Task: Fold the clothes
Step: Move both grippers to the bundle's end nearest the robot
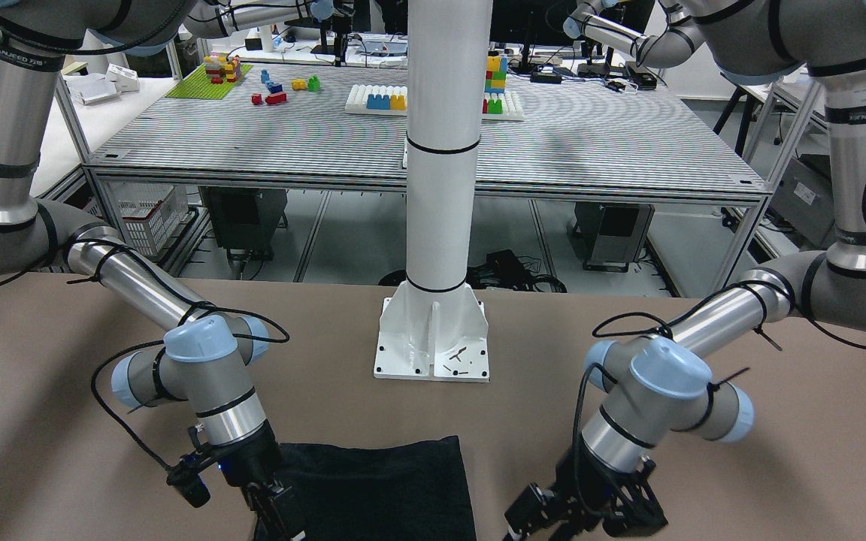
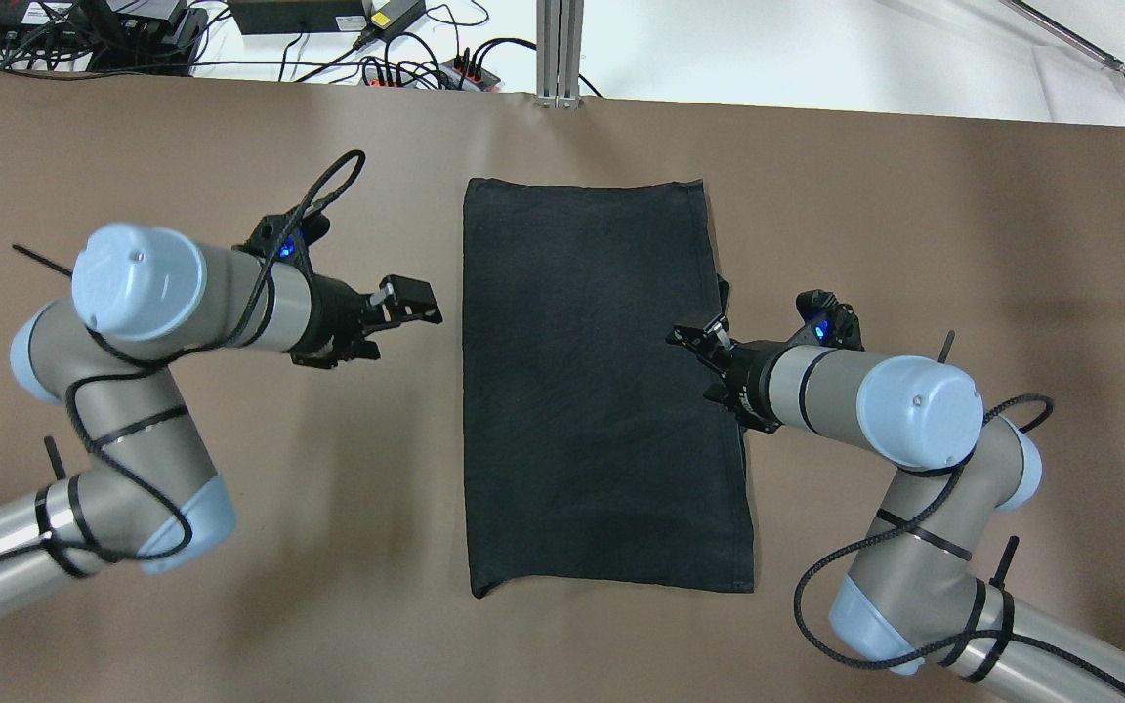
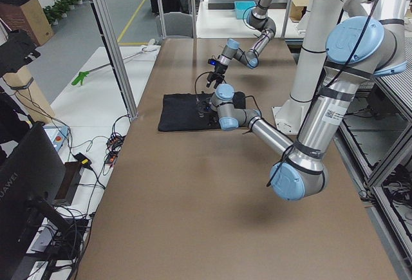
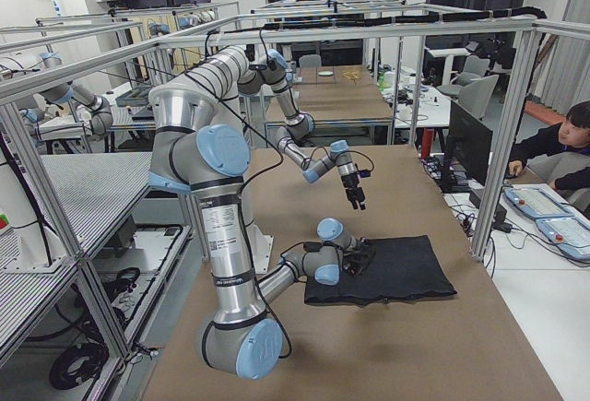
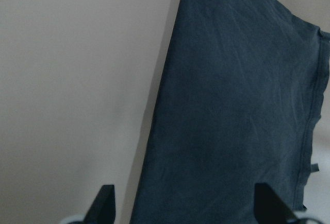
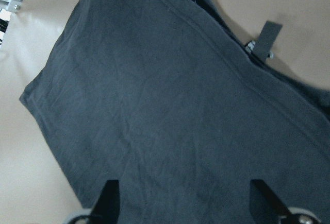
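left pincer (image 2: 424, 303) released | right pincer (image 2: 695, 338) released over black garment (image 2: 592, 410) | brown table (image 2: 348, 615) | white pole (image 1: 444, 188) behind

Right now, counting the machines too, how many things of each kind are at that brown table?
Black garment: 1
Robot arms: 2, the left arm and the right arm
White pole: 1
Total: 4

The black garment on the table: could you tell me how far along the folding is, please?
Done: the garment lies flat as a tidy long rectangle. In hand: nothing; the left gripper is open beside it, the right gripper open over its edge. Left: probably a crosswise fold.
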Tool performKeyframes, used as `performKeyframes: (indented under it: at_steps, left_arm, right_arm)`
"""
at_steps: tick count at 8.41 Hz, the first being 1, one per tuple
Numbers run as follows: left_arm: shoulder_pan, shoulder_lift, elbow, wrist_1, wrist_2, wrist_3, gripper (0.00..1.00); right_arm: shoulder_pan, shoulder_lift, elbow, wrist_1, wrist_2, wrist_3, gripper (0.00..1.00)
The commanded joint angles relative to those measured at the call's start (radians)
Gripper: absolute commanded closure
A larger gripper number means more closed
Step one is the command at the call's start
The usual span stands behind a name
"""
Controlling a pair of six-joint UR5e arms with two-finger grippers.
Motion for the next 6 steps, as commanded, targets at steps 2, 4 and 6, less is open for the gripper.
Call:
performKeyframes:
  at_steps: [2,4,6]
  left_arm:
    - [0.295,0.085,-0.136,0.001,0.329,-0.225,0.05]
    - [0.429,0.086,-0.123,0.003,0.448,-0.228,0.05]
    - [0.483,0.082,-0.106,0.003,0.487,-0.228,0.05]
  right_arm:
    - [-0.107,-0.154,0.132,0.052,-0.116,0.104,0.10]
    - [-0.107,-0.154,0.129,0.051,-0.118,0.095,0.10]
    - [-0.108,-0.154,0.128,0.051,-0.138,0.090,0.10]
